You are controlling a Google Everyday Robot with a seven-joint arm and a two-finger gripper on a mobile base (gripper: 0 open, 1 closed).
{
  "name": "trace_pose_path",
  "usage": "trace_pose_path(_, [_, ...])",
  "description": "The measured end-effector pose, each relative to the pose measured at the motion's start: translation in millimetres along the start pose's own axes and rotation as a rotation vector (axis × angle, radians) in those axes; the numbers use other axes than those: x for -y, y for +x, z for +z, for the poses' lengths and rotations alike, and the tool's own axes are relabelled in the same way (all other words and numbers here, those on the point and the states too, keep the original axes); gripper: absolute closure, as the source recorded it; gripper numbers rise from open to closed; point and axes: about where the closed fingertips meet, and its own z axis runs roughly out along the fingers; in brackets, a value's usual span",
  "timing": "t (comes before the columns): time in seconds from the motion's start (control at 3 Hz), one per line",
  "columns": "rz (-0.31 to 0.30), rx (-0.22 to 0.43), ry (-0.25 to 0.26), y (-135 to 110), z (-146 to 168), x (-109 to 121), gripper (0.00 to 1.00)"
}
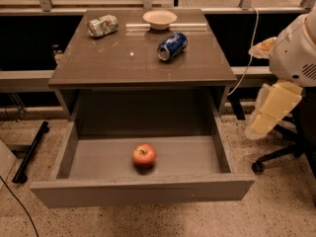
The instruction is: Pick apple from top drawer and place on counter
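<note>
Over at the right, the pale gripper [272, 108] hangs beside the open top drawer [74, 147], apart from it; spread or pressed together, I cannot tell. Inside, the apple [144, 155] sits near the middle, bare floor all around. On the counter [98, 63] lie a blue can [172, 45], a crushed can [102, 25] and a bowl [159, 19]

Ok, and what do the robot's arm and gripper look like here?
At the right edge, the arm is a rounded white shell with a small slotted grille on its side. Below it, right of the top drawer, the gripper is made of blocky, pale cream-yellow segments. No lettering shows on either.
</note>
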Motion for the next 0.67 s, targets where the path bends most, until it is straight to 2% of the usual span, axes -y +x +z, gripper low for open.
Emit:
trace_pose_path(0.33, [0.023, 0.116, -0.042, -15.0, 28.6, 5.4, 0.00])
trace_pose_path(0.67, [0.023, 0.116, -0.042, -15.0, 28.6, 5.4, 0.00])
